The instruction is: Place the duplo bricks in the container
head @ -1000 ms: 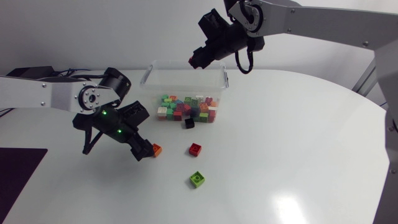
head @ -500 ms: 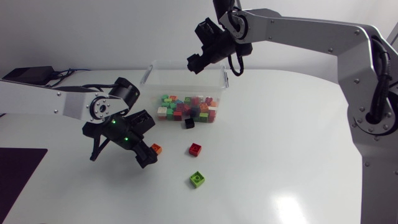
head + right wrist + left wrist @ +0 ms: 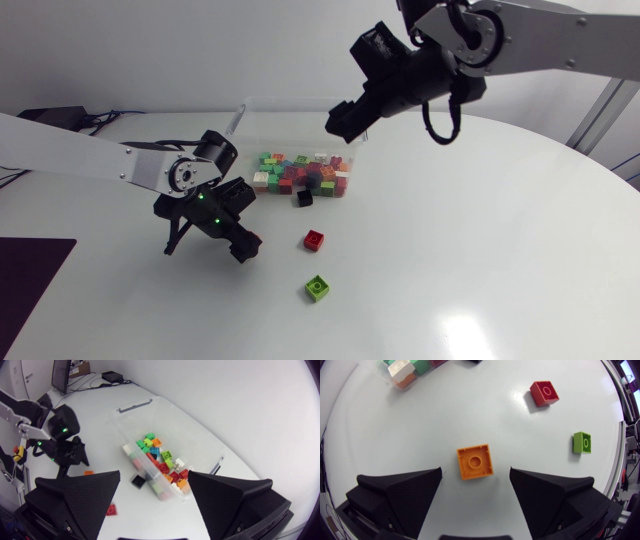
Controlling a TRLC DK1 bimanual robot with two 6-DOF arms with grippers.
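An orange brick (image 3: pixel 475 461) lies flat on the white table between the fingers of my open left gripper (image 3: pixel 475 470), touching neither finger. In the head view that gripper (image 3: pixel 243 245) hangs low over the brick and hides most of it. A red brick (image 3: pixel 314 240) and a green brick (image 3: pixel 318 288) lie to its right. A black brick (image 3: pixel 303 199) sits against the front of the clear container (image 3: pixel 352 128), which holds several coloured bricks. My right gripper (image 3: pixel 342 118) hangs open and empty above the container's right end.
The container (image 3: pixel 131 408) has handles at both ends. My left arm (image 3: pixel 62 430) shows in the right wrist view beyond the black brick (image 3: pixel 138 480). A dark mat (image 3: pixel 30 275) lies at the table's left front.
My right gripper has opened and swung right, from over the container's back wall to its right end. My left gripper has slid right and down over the orange brick.
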